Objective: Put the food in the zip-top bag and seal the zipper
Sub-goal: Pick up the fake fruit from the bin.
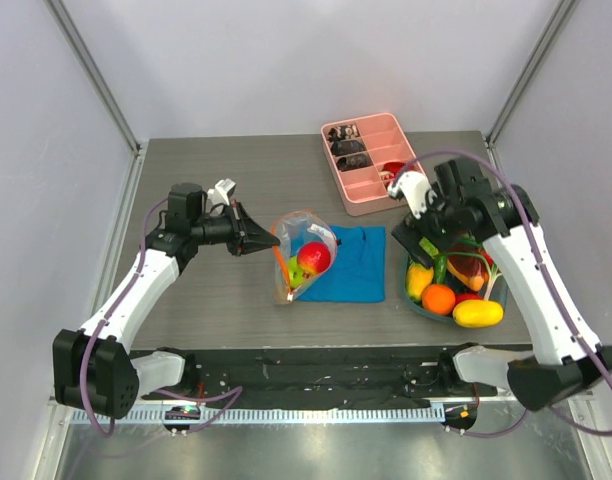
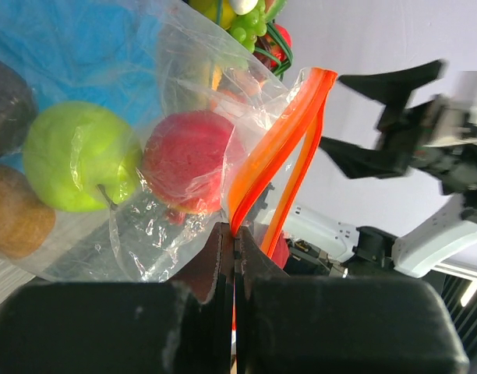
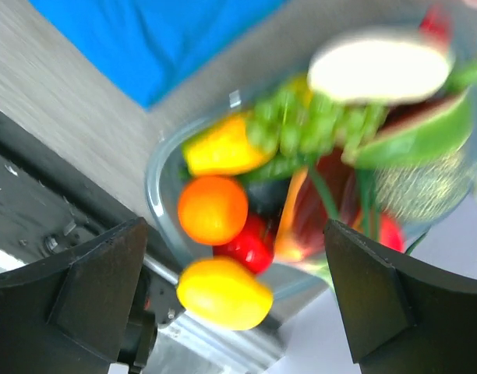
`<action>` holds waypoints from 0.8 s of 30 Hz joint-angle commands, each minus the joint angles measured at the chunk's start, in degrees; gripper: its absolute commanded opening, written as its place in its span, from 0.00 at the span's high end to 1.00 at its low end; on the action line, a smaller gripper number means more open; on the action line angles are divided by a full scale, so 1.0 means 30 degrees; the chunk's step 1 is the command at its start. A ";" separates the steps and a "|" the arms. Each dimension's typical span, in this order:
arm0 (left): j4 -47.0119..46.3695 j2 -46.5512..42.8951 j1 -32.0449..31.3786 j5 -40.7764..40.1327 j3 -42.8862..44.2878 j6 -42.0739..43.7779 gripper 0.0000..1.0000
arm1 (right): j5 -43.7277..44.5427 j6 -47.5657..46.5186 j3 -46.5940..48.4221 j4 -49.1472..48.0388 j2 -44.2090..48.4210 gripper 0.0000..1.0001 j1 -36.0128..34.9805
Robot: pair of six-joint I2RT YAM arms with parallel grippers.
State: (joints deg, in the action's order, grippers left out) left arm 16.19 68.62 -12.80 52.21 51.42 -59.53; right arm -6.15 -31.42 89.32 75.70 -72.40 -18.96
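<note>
Left wrist: left jaws pinched shut on clear plastic bag's (image 2: 172, 74) orange-red zipper strip (image 2: 279, 144), so its mouth gapes.
Right jaws: wide, empty, over glossy toy food (image 3: 213, 209), four o'clock.

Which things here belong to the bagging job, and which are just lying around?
Job:
- zip-top bag, with its zipper pinched in the shut left gripper
- red piece and green apple inside the bag
- food in the bowl, below the open right gripper

Lying about:
- blue cloth
- pink divided tray
</note>
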 commanded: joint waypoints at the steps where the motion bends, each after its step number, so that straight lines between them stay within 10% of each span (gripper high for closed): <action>1: -0.0531 -0.0022 -0.0041 0.0352 0.0644 0.0214 1.00 | 0.3162 -0.0630 -0.4598 0.2950 0.0901 0.00 0.1921; 24: -0.0619 -0.0139 -0.0070 0.0294 0.0497 0.0331 1.00 | -0.0117 0.0570 -0.9235 -0.1297 -0.3199 0.05 0.4445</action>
State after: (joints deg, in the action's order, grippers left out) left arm 16.14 68.62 -12.80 52.23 51.42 -59.48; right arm -4.32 -31.66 61.98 74.59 -81.14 -5.61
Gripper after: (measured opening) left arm 0.012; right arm 0.944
